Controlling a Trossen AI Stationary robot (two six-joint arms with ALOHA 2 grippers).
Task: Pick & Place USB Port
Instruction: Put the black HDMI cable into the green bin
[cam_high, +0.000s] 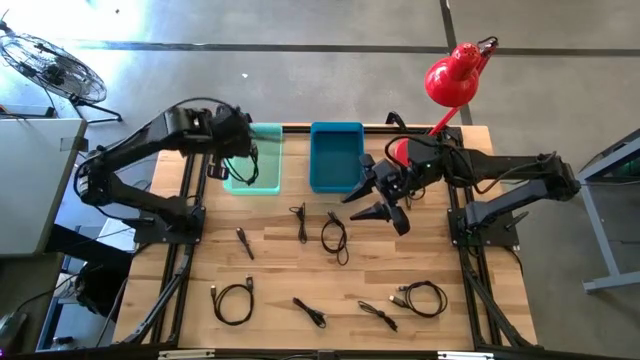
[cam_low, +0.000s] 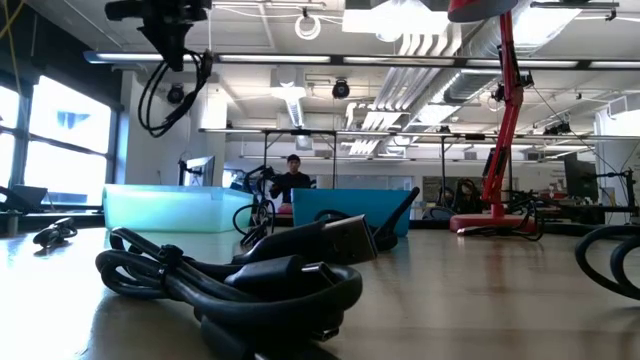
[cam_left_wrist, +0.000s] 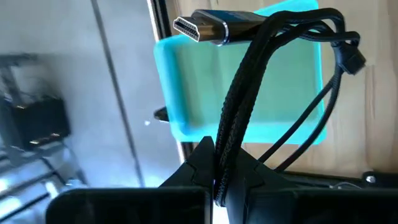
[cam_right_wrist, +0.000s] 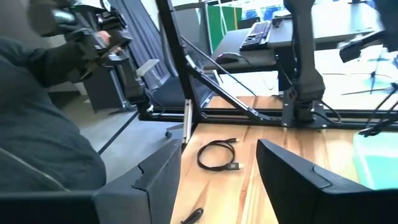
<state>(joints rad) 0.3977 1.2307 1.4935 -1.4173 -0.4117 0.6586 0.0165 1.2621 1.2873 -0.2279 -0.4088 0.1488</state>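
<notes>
Your left claw (cam_left_wrist: 217, 180) is clamped on a black braided cable (cam_left_wrist: 249, 99), gripping the bundled strands between its fingers. The cable's HDMI-style plug (cam_left_wrist: 199, 26) sticks out past the loops, and the whole bundle hangs in the air over the teal bin (cam_high: 258, 160) at the far left of the bench (cam_high: 280, 280) (the low view shows the loops dangling well above the bin's rim).

Your right claw (cam_high: 385, 205) stands partly open and holds nothing, hovering just in front of the blue bin (cam_high: 335, 155), which sits beside the teal one. Below and near it on the bench lies a coiled cable (cam_high: 335, 238).

Farther out, more loose cables are scattered on the near half of the bench: one coil toward the left (cam_high: 233, 300) and one toward the right (cam_high: 420, 297). A red desk lamp (cam_high: 455, 75) stands at the far right corner.
</notes>
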